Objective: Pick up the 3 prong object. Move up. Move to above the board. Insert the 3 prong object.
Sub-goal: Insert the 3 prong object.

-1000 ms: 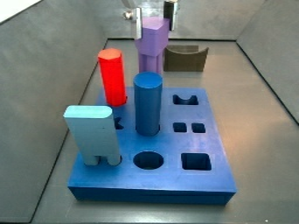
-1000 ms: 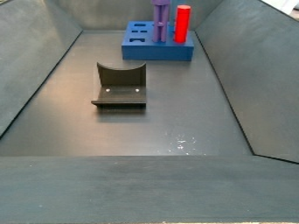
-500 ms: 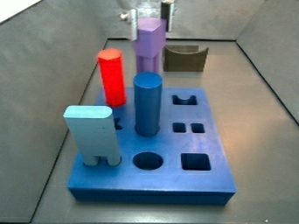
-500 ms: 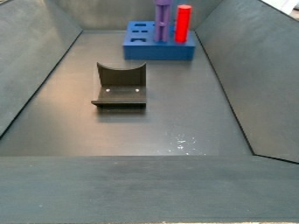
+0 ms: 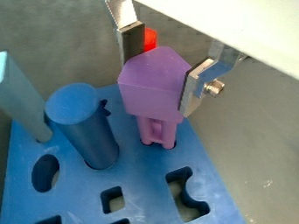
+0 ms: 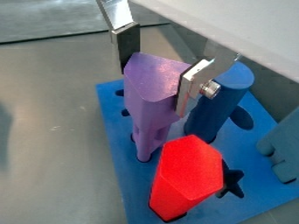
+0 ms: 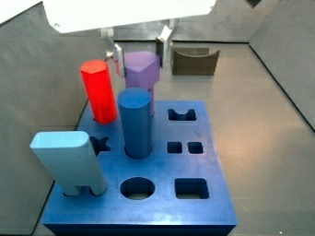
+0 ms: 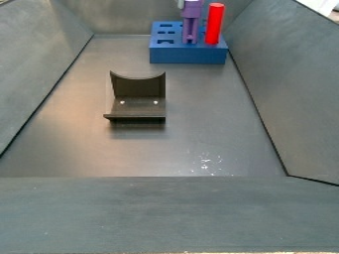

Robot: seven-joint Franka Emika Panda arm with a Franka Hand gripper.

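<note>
The 3 prong object (image 5: 155, 86) is a purple peg standing upright with its thin legs down in a hole of the blue board (image 5: 216, 197). My gripper (image 5: 162, 66) is shut on the peg's top, one dark pad on each side; the same grip shows at the gripper (image 6: 160, 68) on the 3 prong object (image 6: 155, 101). In a side view the gripper (image 7: 140, 46) hangs over the 3 prong object (image 7: 142, 70) at the far end of the board (image 7: 204, 147). From the opposite side, the 3 prong object (image 8: 193, 14) stands on the board (image 8: 179, 50); a gripper fingertip shows at the top edge.
A red hexagonal peg (image 7: 96, 90), a blue cylinder (image 7: 133, 122) and a light-blue legged block (image 7: 66, 162) stand in the board. A dark olive U-shaped block (image 7: 194, 61) lies beyond it, seen large as the U-shaped block (image 8: 137, 96). Grey bin walls slope on all sides.
The board with its pegs now lies farther from the olive block than before. The purple peg stands lower, its top still above the red peg's. A white part of the arm has come into view.
</note>
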